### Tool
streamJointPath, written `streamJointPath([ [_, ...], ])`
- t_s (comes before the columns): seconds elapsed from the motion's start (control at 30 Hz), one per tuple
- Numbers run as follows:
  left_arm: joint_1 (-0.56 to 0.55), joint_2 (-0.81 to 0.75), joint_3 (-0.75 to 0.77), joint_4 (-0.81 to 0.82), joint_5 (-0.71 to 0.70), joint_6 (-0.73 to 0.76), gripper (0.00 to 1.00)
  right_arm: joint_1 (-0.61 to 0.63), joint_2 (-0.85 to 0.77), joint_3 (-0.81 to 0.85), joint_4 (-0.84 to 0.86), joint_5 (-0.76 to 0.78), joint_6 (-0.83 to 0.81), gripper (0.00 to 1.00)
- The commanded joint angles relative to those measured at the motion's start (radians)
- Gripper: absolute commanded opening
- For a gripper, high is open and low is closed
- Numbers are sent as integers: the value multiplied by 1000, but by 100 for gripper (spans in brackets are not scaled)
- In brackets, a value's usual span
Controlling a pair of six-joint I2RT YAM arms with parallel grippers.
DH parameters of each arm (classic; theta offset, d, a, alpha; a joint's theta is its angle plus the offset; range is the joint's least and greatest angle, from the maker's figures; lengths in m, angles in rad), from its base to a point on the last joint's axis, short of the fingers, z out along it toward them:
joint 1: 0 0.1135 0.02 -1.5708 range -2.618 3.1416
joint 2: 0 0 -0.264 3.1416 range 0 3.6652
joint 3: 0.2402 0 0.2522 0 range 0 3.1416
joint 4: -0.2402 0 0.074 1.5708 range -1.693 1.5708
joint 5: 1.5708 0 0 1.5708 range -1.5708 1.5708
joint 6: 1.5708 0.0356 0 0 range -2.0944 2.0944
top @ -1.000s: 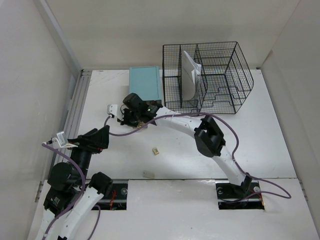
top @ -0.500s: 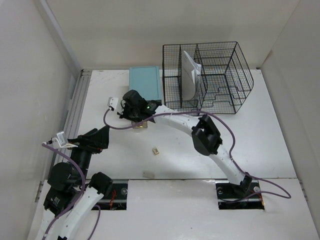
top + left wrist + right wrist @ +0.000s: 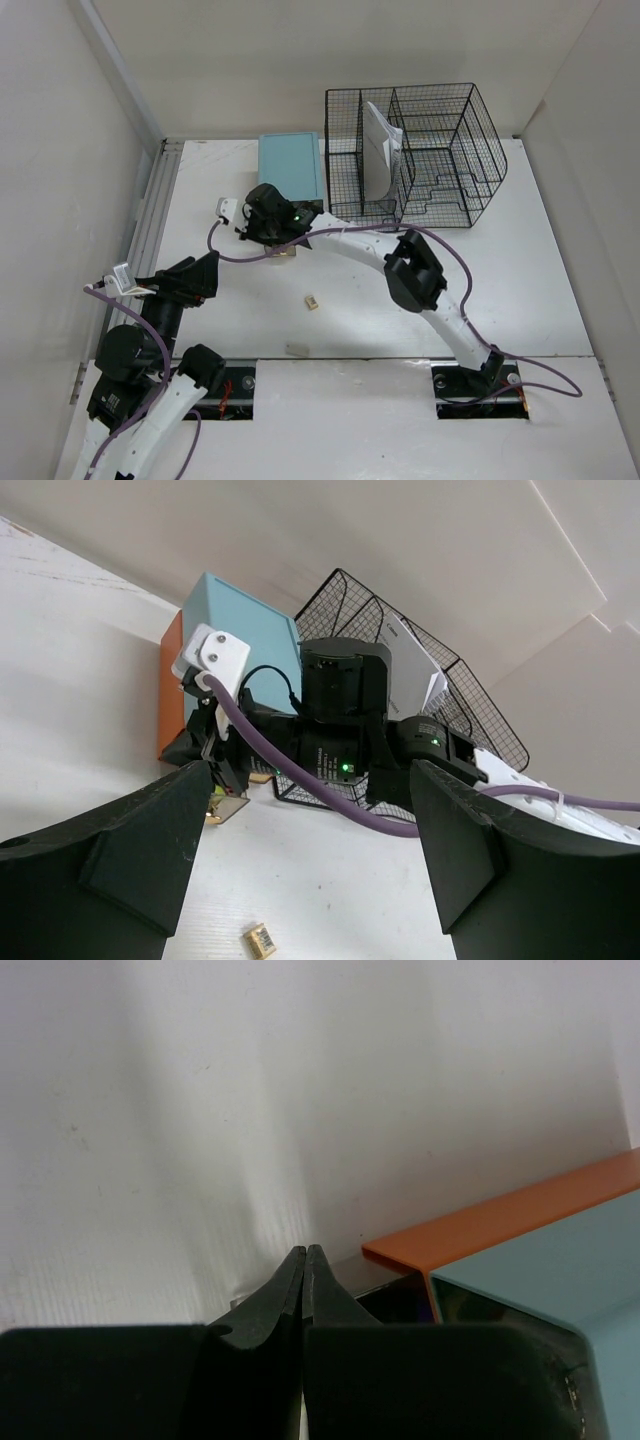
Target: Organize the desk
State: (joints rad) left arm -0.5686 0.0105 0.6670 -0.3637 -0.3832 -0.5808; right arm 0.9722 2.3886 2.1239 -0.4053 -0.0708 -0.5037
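- The right gripper [image 3: 303,1260] had its two fingers pressed flat together with nothing between them. The tips were low over the desk [image 3: 520,270], just beside the orange drawer front [image 3: 500,1222] of the teal drawer box [image 3: 291,167]. I couldn't tell whether they touched it.
- The left gripper [image 3: 312,810] had its fingers [image 3: 100,870] spread wide and empty, held off by the left edge and facing the other arm.
- The desk lay under everything, a broad white top running from the arm bases back to the wall, with a metal rail [image 3: 150,215] along its left side.
- It looked rigid, heavy and fixed, not something to grasp. The smooth surface would probably let light pieces skid away from a sideways nudge.
- So the holds belonged on the loose things: the small tan block [image 3: 311,302], pinched from above across its narrow sides, and the pale piece [image 3: 297,349] near the front edge.
- The black wire-mesh rack [image 3: 440,150] stood at the back with papers [image 3: 378,150] in it.
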Motion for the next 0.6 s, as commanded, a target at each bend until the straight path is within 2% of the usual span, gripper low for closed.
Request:
streamJointPath([
  [0.0,-5,-101,-3,32,-10,2,78,3,-75,-33,-38,25,13,0],
  [0.57,-5,-101,-3,32,-10,2,78,3,-135,-96,-113,25,22,0],
])
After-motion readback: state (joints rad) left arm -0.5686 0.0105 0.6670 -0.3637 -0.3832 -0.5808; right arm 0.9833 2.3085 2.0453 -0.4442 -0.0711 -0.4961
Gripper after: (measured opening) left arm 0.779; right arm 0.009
